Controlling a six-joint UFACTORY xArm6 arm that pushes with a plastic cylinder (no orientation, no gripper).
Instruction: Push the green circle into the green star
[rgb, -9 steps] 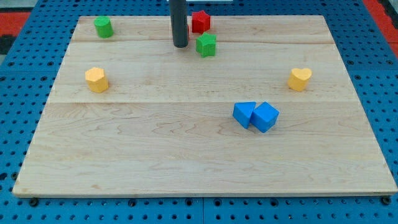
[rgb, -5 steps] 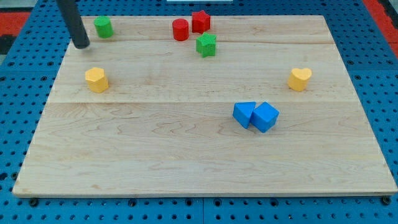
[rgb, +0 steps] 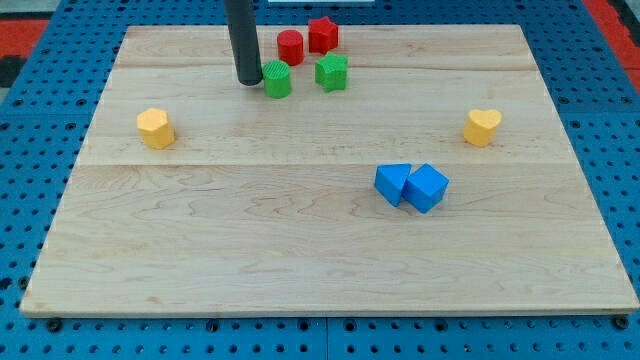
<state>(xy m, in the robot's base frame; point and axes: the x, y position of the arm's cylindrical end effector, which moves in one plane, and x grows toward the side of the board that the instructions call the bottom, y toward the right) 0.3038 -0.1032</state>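
Note:
The green circle (rgb: 277, 79) stands on the wooden board near the view's top, left of centre. The green star (rgb: 332, 72) is a short gap to its right. My tip (rgb: 248, 80) rests on the board right against the green circle's left side. The dark rod rises from there out of the view's top.
A red circle (rgb: 290, 46) and a red star (rgb: 322, 35) sit just above the two green blocks. A yellow hexagon (rgb: 155, 128) is at the left, a yellow heart (rgb: 482, 127) at the right. Two blue blocks (rgb: 411, 185) touch each other right of centre.
My tip swept from the top left corner rightward. The green circle moved with it from the top left to just left of the green star.

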